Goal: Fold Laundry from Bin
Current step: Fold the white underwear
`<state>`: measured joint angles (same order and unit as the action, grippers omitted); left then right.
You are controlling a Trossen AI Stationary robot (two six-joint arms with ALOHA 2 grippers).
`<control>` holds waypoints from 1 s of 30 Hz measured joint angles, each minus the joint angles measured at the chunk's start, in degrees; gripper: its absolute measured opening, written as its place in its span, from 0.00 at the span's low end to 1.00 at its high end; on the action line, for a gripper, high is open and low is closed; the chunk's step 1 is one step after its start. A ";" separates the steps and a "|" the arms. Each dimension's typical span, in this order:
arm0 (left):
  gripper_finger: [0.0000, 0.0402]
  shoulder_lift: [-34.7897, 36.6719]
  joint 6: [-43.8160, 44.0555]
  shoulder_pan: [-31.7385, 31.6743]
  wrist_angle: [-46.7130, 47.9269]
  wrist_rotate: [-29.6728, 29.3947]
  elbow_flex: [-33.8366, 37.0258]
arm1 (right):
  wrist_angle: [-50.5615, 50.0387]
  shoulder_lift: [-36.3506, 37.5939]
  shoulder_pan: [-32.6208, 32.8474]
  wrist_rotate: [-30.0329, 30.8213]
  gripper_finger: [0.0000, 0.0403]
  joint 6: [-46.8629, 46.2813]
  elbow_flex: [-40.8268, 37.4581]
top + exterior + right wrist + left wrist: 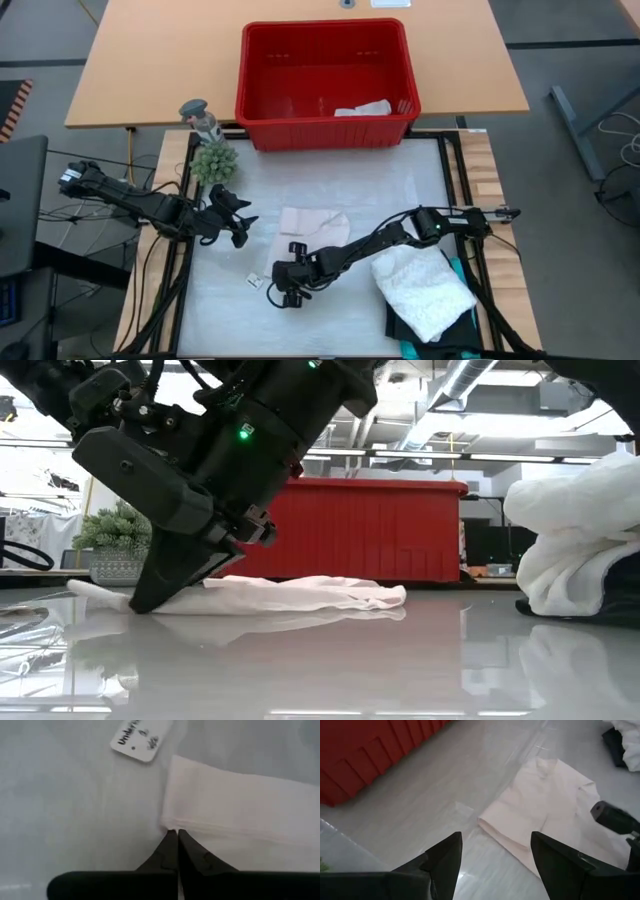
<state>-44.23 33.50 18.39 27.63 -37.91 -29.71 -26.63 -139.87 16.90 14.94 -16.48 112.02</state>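
Laundry: we list a small white cloth [314, 225] spread flat mid-table, near the red bin [325, 85], which holds another white piece [364, 108]. Right gripper [173, 834]: we find its fingers pressed together, pinching the cloth's corner, beside a paper tag [142, 737]. Left gripper [495, 851]: spread, holding nothing, just beside the cloth's far edge. White lacy top [422, 287] lies folded on dark garments at the table's right.

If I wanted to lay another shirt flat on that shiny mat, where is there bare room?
The widest bare stretch lies between the red bin and the small white cloth. Another runs along the near edge, left of the folded pile. Mid-mat is crowded: the right claw is shut at the cloth's corner, the left claw open beside it.
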 joint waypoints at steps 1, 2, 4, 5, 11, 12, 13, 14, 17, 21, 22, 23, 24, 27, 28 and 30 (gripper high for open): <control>0.56 0.00 -0.01 0.00 0.22 -0.03 0.00 | -1.26 -0.06 -0.11 0.00 0.05 -0.01 0.99; 0.56 0.00 -0.02 0.00 0.35 -0.02 0.00 | -2.75 -0.13 -0.32 0.00 0.06 -0.12 1.97; 0.56 0.00 -0.02 0.00 0.37 -0.04 0.00 | -6.74 -0.21 -0.89 0.11 0.07 -0.79 4.26; 0.56 0.00 -0.02 0.02 0.36 -0.05 0.00 | -8.65 -0.22 -1.29 0.13 0.06 -1.04 5.71; 0.56 0.00 0.04 0.00 0.34 -0.27 0.00 | -20.00 -0.22 -3.52 -0.25 0.04 -0.95 15.17; 0.56 0.00 0.06 0.00 0.36 -0.43 0.00 | -21.34 -0.22 -3.90 -0.57 0.04 -0.49 16.75; 0.56 0.00 0.07 0.00 0.38 -0.60 0.00 | -22.20 -0.19 -4.35 -1.05 0.04 -0.09 18.15; 0.56 0.00 0.11 0.00 0.36 -0.90 0.00 | -23.04 -0.10 -4.83 -1.66 0.04 0.01 19.17; 0.56 0.00 0.13 0.00 0.36 -1.55 0.00 | -25.23 0.10 -6.57 -3.47 0.05 -0.40 20.04; 0.56 0.00 0.13 0.00 0.36 -1.57 0.00 | -29.66 -0.12 -8.70 -5.25 0.05 -3.47 19.92; 0.56 0.00 0.13 0.02 0.36 -1.57 0.00 | -30.44 -0.12 -9.23 -5.38 0.05 -4.47 19.92; 0.56 0.00 0.13 0.00 0.36 -1.57 0.00 | -31.35 -0.06 -9.71 -5.64 0.05 -5.13 19.94; 0.56 0.00 0.13 0.00 0.38 -1.57 0.00 | -32.36 -0.03 -10.14 -5.72 0.05 -5.45 19.95; 0.56 0.00 0.13 0.01 0.42 -1.57 0.00 | -33.37 -0.03 -11.23 -6.12 0.05 -5.58 19.94; 0.56 0.00 0.12 0.02 0.42 -1.57 0.00 | -33.31 -0.03 -11.48 -6.50 0.05 -5.60 19.94; 0.56 0.00 -0.07 0.01 0.48 -1.55 0.00 | -33.49 0.38 -11.91 -7.33 0.05 -5.75 19.94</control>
<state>-44.23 33.43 18.40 28.11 -39.46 -29.71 -60.12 -139.49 4.98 7.61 -22.24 131.96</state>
